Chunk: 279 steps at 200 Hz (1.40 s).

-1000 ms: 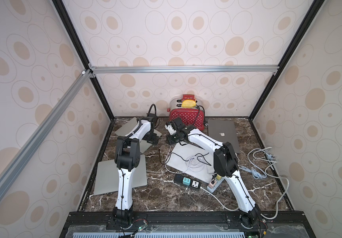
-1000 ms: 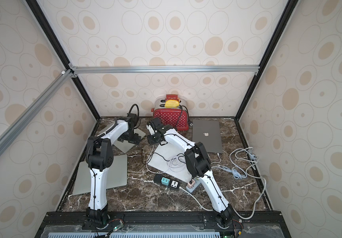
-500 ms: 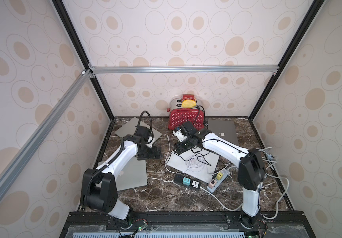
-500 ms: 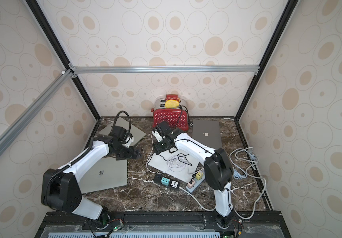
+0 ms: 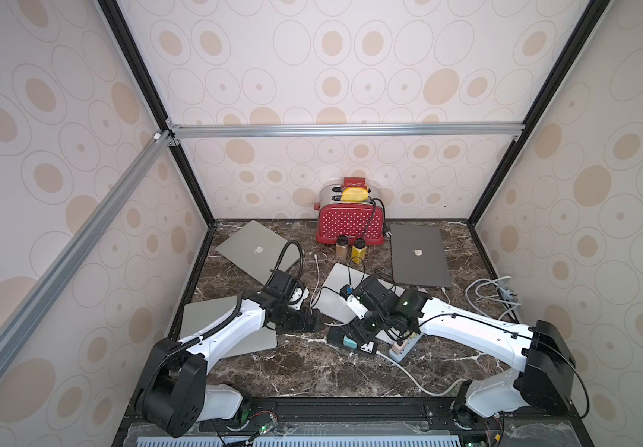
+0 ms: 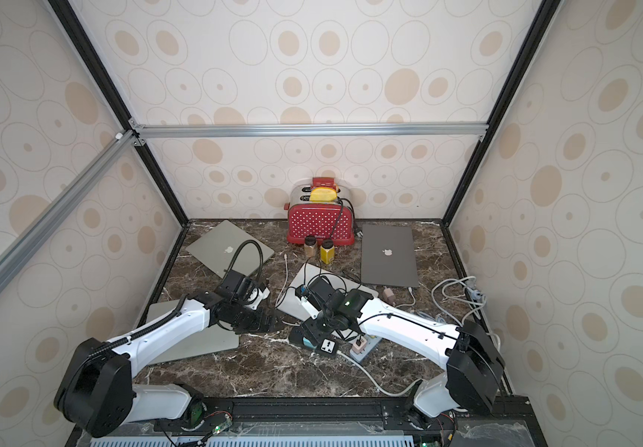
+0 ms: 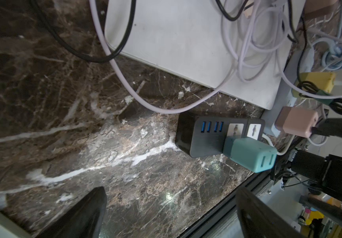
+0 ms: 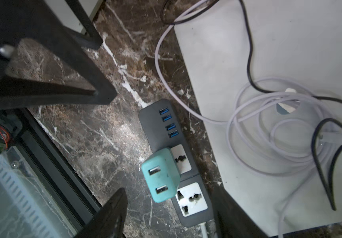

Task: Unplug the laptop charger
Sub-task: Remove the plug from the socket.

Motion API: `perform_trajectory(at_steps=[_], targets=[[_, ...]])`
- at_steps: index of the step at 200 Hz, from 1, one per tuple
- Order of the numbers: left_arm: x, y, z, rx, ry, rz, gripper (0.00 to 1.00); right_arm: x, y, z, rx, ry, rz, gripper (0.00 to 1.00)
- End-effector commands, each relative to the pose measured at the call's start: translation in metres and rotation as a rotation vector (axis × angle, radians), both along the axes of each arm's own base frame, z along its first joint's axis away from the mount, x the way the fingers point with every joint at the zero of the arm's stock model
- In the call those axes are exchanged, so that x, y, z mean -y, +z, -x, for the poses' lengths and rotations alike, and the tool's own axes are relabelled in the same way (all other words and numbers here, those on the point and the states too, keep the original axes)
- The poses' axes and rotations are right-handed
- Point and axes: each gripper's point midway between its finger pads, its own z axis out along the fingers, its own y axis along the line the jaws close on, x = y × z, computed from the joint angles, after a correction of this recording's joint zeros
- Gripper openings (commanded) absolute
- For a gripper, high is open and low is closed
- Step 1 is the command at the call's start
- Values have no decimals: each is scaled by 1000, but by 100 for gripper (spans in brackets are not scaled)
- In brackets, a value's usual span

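Charger in blk strip | marble top | dotted walls | L gripper, R gripper agape, empty

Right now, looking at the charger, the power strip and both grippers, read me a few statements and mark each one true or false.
1. The teal charger is plugged into the black power strip. True.
2. A cable is plugged into the teal charger's ports. False: both ports are empty.
3. The right gripper is shut on the teal charger. False: its jaws stand open, one on each side of the charger, with a gap showing.
4. The left gripper is open and holds nothing. True.
5. A coil of white cable lies on the white laptop. True.
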Motion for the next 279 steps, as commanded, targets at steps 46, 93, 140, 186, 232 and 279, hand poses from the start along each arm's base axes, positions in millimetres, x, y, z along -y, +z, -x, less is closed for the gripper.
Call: perform_trajectory(at_steps=[46, 93, 140, 186, 232, 279], targets=[[20, -20, -22, 36, 45, -155, 99, 4, -19, 3, 30, 0, -8, 68], [22, -31, -23, 28, 72, -229, 99, 0, -28, 4, 48, -13, -51, 66], [12, -37, -22, 18, 66, -304, 99, 0, -39, 9, 47, -16, -86, 66], [16, -47, -12, -33, 35, -308, 99, -6, -42, 9, 50, 3, -108, 65], [7, -57, 7, -102, 32, -344, 99, -5, -45, 12, 61, 28, -109, 57], [-2, -65, 16, -144, 27, -398, 99, 5, -48, 16, 72, 52, -68, 44]])
